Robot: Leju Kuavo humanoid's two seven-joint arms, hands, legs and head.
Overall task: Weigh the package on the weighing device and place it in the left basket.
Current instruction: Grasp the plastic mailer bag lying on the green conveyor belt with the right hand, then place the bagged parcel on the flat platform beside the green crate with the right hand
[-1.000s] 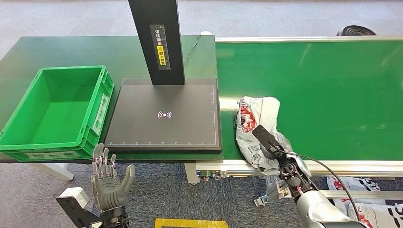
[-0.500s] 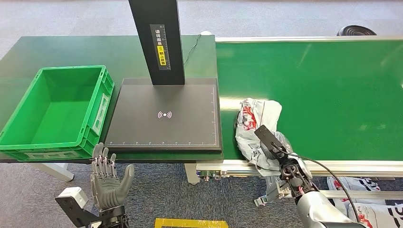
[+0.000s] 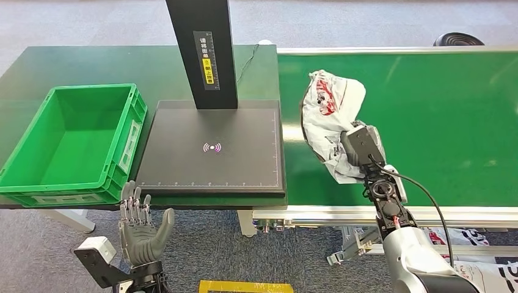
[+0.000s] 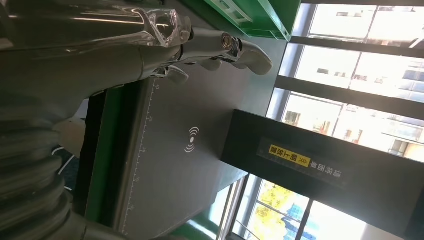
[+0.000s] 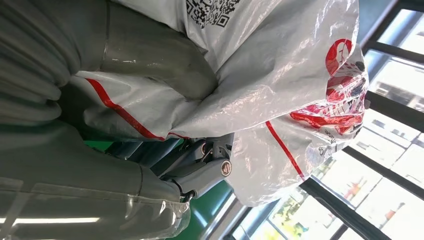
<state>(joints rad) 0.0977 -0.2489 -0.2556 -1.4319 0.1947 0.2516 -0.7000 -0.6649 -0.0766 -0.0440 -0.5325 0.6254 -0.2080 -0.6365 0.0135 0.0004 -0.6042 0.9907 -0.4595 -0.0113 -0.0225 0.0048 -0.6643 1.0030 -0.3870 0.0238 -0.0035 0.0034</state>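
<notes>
R hand (image 3: 364,152) grips package (image 3: 327,104) over belt (image 3: 440,110) | L hand (image 3: 142,229) open, empty | scale (image 3: 211,149) beside

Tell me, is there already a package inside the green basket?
No, the green basket holds nothing; the package is in the right robot hand.

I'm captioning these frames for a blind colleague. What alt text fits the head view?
The robot's right hand holds a crumpled white and red package lifted above the green conveyor belt, just right of the black weighing device. An empty green basket sits left of the device, and the left hand hangs open below the table edge.
</notes>
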